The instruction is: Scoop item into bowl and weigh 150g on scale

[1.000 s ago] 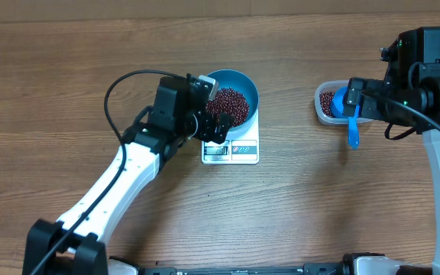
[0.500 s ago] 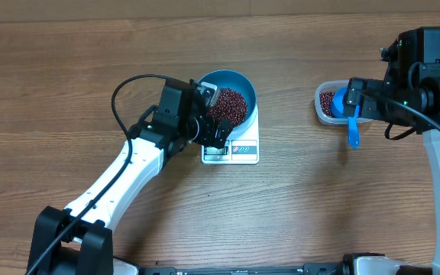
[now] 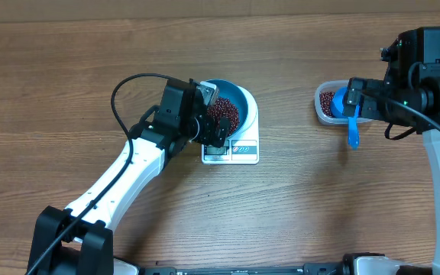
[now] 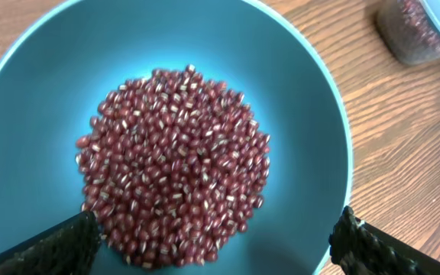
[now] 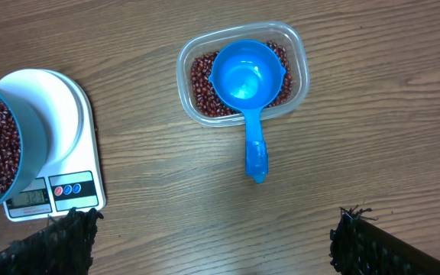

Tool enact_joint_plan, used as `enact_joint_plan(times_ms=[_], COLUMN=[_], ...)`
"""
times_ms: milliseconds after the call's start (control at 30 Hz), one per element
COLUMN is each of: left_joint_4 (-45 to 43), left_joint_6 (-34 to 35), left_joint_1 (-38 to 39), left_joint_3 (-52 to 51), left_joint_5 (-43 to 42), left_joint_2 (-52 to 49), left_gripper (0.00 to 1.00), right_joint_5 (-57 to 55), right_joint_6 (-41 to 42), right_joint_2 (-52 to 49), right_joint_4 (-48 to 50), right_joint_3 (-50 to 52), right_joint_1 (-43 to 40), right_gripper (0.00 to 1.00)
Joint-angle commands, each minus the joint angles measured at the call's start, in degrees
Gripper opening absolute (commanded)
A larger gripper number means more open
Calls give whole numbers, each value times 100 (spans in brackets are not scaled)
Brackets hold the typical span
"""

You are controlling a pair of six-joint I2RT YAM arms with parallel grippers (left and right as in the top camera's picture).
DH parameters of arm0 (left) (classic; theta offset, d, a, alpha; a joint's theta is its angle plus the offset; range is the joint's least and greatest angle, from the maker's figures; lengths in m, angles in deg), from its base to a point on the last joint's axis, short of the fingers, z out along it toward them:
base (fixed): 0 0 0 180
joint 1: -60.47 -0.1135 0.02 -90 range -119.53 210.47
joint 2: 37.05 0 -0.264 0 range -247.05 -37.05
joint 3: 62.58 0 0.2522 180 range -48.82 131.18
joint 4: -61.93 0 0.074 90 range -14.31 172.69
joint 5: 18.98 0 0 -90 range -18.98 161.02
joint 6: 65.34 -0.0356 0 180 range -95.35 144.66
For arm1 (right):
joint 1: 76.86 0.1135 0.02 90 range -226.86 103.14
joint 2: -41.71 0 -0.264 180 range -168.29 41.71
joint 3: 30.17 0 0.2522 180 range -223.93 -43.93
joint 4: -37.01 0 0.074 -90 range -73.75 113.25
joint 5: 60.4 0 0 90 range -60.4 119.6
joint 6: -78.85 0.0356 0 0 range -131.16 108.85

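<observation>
A: Location of the beans (image 4: pixel 174 164)?
B: In the bowl (image 3: pixel 237 96), on the scale (image 3: pixel 239 150), offset toward 10 o'clock.
A: Hand status?
B: Left hand (image 4: pixel 212 229) is spread wide at the bowl's rim; contact cannot be told. Right hand (image 5: pixel 216 225) is released, empty, over the surface (image 3: pixel 319 198). The tub (image 5: pixel 296 46) with the scoop (image 5: pixel 244 76) is at 3 o'clock.

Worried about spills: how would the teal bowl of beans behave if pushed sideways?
The bowl looks smooth and rigid, so it would probably slide, not flex. The loose beans lie well below its rim, so likely shift without spilling. Off-centre over the scale, it might tip at the edge.
</observation>
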Motion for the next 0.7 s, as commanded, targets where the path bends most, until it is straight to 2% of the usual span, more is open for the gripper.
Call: enact_joint_plan(times_ms=[0,667], left_joint_4=[-66,11], left_joint_6=[-116,-267], left_joint_1=[70,103], left_joint_3=[109,614], left_joint_5=[9,9], left_joint_2=[-37,-37], left_gripper=[100,100], right_joint_5=[-52,-52], right_joint_6=[-68,-68], right_joint_2=[105,105], right_joint_4=[13,13], right_joint_3=[-140,-140], right_joint_1=[-15,-15], right_gripper=[100,100])
